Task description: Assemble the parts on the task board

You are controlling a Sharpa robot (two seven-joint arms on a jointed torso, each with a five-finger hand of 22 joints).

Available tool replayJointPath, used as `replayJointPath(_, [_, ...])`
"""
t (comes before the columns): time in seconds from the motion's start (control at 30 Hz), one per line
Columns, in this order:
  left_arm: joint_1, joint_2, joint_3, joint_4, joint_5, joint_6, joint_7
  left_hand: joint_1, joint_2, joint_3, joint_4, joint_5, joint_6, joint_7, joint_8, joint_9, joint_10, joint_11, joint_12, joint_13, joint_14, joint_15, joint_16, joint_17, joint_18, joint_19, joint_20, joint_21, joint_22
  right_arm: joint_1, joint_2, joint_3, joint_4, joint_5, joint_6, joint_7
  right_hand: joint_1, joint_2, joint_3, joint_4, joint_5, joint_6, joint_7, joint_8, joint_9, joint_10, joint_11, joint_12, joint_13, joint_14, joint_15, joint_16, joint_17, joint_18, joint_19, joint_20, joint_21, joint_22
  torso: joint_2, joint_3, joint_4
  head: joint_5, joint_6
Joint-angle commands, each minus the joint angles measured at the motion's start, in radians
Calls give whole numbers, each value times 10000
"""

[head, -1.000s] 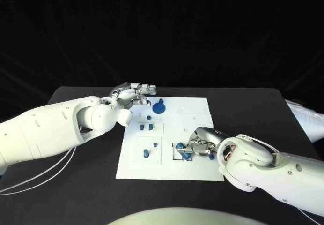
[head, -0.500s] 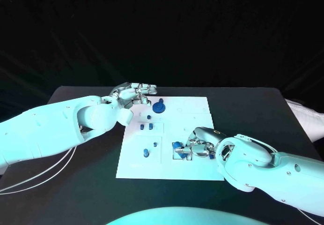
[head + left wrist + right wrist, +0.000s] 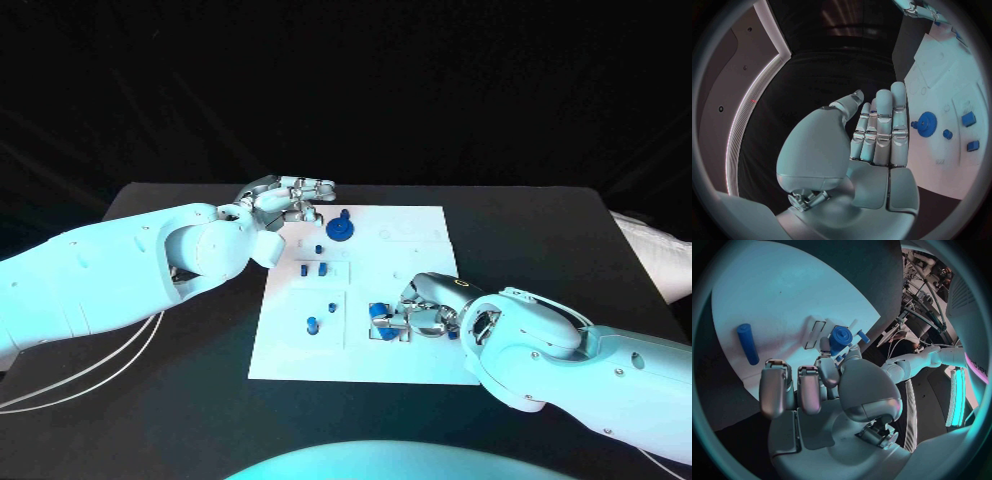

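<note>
Little has changed since a second ago: both hands stay where they were, the right hand only a touch nearer the board's left side, and the parts lie as before but for the blue cylinder under it, which has turned a little.

The board (image 3: 368, 290) is a white plate in the middle of the table (image 3: 173, 390), with small blue parts scattered over it. The left hand (image 3: 286, 201) hovers at the board's far left corner, fingers straight, close together and holding nothing. Just right of it lies a round blue gear (image 3: 339, 231); nearer the robot sit two small pegs (image 3: 313, 270) and, further on, a blue capsule (image 3: 312, 324).

The right hand (image 3: 421, 312) hovers over the board's near right part, fingers curled down on a blue cylinder (image 3: 840, 339) standing at a slot. A blue rod (image 3: 747, 343) lies on the board beyond its fingertips.
</note>
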Motion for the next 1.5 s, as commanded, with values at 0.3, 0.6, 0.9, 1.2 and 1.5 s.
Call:
replayJointPath(0.3, [4,7,7,9,-26,169,13,43,-3,-25,-67,60,-43,-11,44,9,-50,-1,50,-7,-62,4,-44,-24,112,4,37,-63,-20,-27,6,-1,122,105,199,421,13,110,-20,-33,94,14,-89,21,73,107,-12,64,82,767,-55,74,1077,-188,47,-70,75,36,1,4,2,12,-45])
replayJointPath(0.6, [4,0,7,11,-26,170,7,43,-3,-25,-67,60,-43,-11,44,9,-50,-1,50,-7,-62,4,-44,-24,112,4,37,-63,-20,-28,11,-1,50,57,449,406,1071,101,191,-504,336,-28,-100,7,233,129,-24,-1,165,767,-70,76,1092,-188,42,-87,77,48,-6,-1,-2,31,-64])
replayJointPath(0.9, [5,-1,7,15,-26,170,2,37,-2,-29,-64,60,-46,-10,47,9,-55,1,55,-7,-64,4,-43,-28,111,3,38,-66,-22,-27,146,-1,-208,-65,616,199,2041,515,726,-1055,158,-59,-118,-16,355,172,-46,-11,277,775,-86,99,1141,-191,47,-100,84,73,2,3,0,17,-73])
replayJointPath(1.2, [5,-12,7,12,-26,162,-5,37,-2,-29,-64,60,-46,-10,47,9,-55,1,55,-7,-64,4,-43,-28,111,3,38,-66,-22,-27,159,-2,-300,-114,701,174,2432,609,1090,-1384,-232,-93,-132,-28,429,205,-65,18,377,780,-105,112,1170,-196,53,-122,91,95,1,4,-7,37,-96])
replayJointPath(1.5, [5,-32,7,10,-26,160,-15,37,-2,-29,-64,60,-46,-10,47,9,-55,1,55,-7,-64,4,-43,-28,111,3,38,-66,-22,-37,-25,-3,-109,-15,693,382,1679,-72,666,-1097,-253,-83,-67,-22,520,202,-1,-44,403,775,-50,97,1156,-197,46,-79,84,97,0,9,-10,44,-115])
